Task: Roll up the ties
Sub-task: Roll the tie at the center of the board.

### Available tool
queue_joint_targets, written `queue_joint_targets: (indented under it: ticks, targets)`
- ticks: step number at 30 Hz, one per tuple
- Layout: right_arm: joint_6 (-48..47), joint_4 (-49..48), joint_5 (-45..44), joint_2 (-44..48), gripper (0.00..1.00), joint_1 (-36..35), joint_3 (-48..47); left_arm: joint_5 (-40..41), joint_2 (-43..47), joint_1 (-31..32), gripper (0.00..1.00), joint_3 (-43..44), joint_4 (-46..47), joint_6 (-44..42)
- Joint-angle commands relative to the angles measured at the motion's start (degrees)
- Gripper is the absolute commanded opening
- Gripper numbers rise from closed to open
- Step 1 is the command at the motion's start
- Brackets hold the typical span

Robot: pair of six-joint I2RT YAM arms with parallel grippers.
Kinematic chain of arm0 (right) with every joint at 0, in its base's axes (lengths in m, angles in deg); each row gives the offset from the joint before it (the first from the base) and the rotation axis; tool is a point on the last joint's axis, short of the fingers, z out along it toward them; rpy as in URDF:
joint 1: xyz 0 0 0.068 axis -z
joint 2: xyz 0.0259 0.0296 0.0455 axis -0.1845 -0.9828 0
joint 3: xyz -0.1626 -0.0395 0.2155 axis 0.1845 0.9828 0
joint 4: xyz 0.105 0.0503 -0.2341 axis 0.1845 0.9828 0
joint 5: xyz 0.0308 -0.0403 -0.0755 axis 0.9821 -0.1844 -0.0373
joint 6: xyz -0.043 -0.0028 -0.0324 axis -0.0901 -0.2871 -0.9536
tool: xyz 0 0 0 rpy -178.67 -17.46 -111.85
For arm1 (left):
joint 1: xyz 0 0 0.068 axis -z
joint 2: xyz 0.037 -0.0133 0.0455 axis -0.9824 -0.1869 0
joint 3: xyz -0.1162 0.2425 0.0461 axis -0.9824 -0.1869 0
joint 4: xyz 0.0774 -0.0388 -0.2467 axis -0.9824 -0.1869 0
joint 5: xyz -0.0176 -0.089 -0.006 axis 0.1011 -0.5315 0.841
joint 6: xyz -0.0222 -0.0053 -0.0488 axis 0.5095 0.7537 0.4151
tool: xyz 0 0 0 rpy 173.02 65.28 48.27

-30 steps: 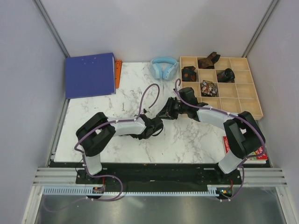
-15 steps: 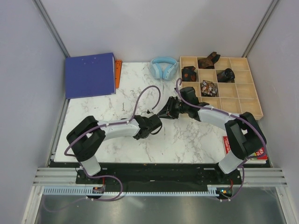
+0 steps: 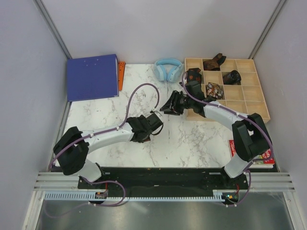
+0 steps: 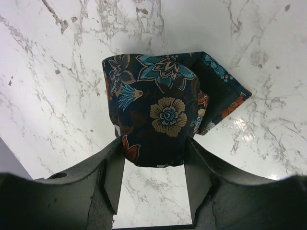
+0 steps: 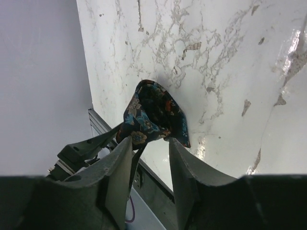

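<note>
Tie [image 4: 158,120] partly hidden by left gripper [image 4: 154,163]

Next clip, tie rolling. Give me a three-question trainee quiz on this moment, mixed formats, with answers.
1. True or false: the headphones lie inside the wooden tray.
2. Which gripper has the rolled tie between its jaws?
3. How many tray compartments hold bundles? A two, B four, C six.
Key: 1 false; 2 the left gripper; 3 B.
</note>
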Motion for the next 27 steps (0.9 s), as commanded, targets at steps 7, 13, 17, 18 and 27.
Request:
queue_joint_targets:
  ticks: [7,13,17,18,27]
  targets:
    - [-1.5,2.3,-0.2,-3.5,0.48,0.1,-4.5,-1.0,4.1,0.4,0.58,-2.1,2.3,0.2]
    - [-1.7,2.4,-0.1,-5.2,0.51,-0.1,-5.0,0.0,4.6,0.4,0.62,-1.6,3.0,1.9]
    - [-2.8,5.2,-1.1,-7.7,0.51,-0.7,-8.6,0.3,8.5,0.4,0.64,0.3,2.8,3.4]
    - [-3.3,5.7,-1.3,-8.1,0.51,-1.0,-9.3,0.0,9.7,0.4,0.64,0.6,2.6,3.4]
    - [-4.5,8.1,-4.2,-7.9,0.52,-3.6,-8.6,-8.0,11.3,-6.3,0.67,-1.4,3.8,0.7]
